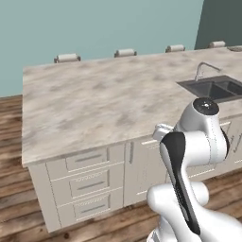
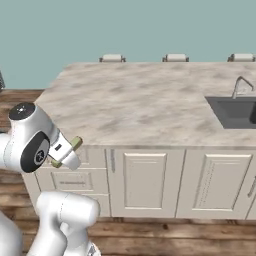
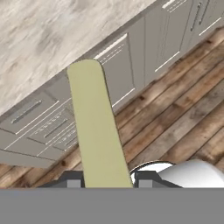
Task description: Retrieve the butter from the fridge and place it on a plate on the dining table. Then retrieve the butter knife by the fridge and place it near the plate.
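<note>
Gripper (image 3: 104, 183) was clamped on the butter, whose long axis ran straight out from the jaws, over the wood floor (image 3: 175, 127) toward the drawers (image 3: 39, 127). The stone-topped counter (image 1: 94, 99) lay ahead and above. Plate location: can't tell.

**Left base view: arm before marbled counter**

White arm (image 1: 196, 160) rises from lower right of frame. Beige-grey marbled counter (image 1: 94, 104) spans the centre, cream drawers (image 1: 87, 182) beneath at lower left. Dark sink (image 1: 215, 87) with faucet (image 1: 204, 70) at right edge. Stool tops (image 1: 67, 57) line the far edge. Wood floor (image 1: 12, 208) below.
</note>
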Controlling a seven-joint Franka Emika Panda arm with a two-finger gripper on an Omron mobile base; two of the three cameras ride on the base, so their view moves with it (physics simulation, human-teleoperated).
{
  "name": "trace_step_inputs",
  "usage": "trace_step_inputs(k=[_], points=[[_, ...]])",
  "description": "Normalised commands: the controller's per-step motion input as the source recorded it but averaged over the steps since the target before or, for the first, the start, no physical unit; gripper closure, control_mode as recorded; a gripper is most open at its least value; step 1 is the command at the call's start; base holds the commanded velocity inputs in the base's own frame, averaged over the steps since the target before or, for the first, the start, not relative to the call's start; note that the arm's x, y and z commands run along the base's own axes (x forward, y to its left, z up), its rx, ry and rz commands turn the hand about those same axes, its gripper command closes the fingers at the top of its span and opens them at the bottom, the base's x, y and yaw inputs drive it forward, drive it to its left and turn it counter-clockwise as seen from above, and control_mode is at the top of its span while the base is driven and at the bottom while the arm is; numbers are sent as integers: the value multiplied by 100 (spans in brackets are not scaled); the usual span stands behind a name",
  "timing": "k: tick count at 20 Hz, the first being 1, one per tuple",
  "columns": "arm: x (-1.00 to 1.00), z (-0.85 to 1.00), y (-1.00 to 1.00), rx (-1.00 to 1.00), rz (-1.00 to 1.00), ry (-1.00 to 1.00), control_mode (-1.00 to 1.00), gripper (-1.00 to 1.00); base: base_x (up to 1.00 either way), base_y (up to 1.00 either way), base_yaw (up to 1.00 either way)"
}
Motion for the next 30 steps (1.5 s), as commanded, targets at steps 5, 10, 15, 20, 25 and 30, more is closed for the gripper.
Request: trace_step_inputs(k=[5, 10, 15, 20, 25, 30], points=[[0, 0, 0, 0, 0, 0, 100, 100, 0, -100, 0], [0, 0, 0, 0, 0, 0, 100, 100, 32, -100, 0], [0, 0, 0, 0, 0, 0, 100, 100, 33, -100, 0], [0, 0, 0, 0, 0, 0, 100, 100, 0, -100, 0], [0, 0, 0, 0, 0, 0, 100, 100, -1, -100, -1], [0, 0, 0, 0, 0, 0, 100, 100, -3, -100, -5]])
